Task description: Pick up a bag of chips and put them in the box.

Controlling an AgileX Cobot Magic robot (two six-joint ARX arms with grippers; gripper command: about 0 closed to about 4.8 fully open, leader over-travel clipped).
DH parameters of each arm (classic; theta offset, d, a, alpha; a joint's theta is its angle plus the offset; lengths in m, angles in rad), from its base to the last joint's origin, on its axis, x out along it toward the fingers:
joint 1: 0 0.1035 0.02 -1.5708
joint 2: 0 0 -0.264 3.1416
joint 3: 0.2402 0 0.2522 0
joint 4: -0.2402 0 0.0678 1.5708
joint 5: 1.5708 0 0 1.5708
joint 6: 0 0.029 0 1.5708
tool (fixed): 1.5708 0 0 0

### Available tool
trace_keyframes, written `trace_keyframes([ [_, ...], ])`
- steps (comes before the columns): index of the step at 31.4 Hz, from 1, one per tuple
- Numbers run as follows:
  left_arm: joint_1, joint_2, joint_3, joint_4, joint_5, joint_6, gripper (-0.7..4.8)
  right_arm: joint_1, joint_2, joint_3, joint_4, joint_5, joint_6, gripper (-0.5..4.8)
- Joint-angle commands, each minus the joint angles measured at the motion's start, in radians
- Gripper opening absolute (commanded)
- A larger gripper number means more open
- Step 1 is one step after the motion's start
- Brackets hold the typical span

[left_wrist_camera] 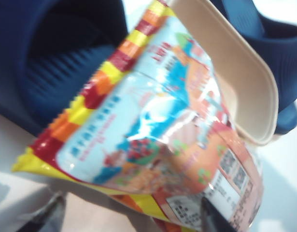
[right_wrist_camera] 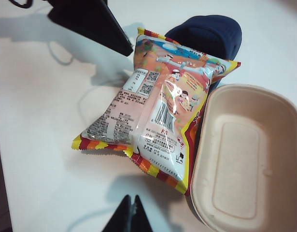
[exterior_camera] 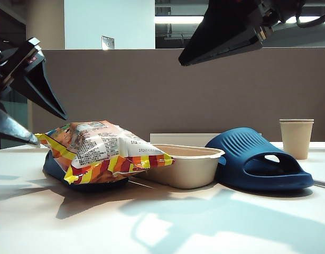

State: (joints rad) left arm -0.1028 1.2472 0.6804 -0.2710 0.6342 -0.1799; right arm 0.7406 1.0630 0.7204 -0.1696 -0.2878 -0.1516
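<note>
Because the bag of chips (right_wrist_camera: 158, 116) is light, puffy and slippery, my left end effector (left_wrist_camera: 134, 215), fingers apart, should pinch its crimped edge. My right end effector (right_wrist_camera: 129, 217) hovers clear of the bag with fingers together; the box (right_wrist_camera: 245, 159) is empty.

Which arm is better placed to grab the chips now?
Probably the left: its pincer hangs open right beside the chip bag. The right pincer is shut, high above the box.
</note>
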Motion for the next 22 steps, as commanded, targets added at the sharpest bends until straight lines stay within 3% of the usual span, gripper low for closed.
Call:
trace_keyframes([
  [1, 0.061, 0.046, 0.005, 0.046, 0.119, -0.058, 3.77, 0.002, -0.003, 0.005, 0.019, -0.003, -0.006, -0.05],
  [7, 0.132, 0.108, 0.005, 0.065, 0.221, -0.065, 4.08, 0.002, -0.003, 0.005, 0.017, -0.003, -0.006, -0.05],
  [14, 0.134, 0.146, 0.005, 0.158, 0.281, -0.137, 4.08, 0.002, -0.003, 0.005, 0.017, -0.003, -0.006, -0.05],
  [22, 0.126, 0.157, 0.005, 0.202, 0.284, -0.162, 4.08, 0.002, 0.000, 0.005, 0.035, -0.037, -0.006, -0.05],
])
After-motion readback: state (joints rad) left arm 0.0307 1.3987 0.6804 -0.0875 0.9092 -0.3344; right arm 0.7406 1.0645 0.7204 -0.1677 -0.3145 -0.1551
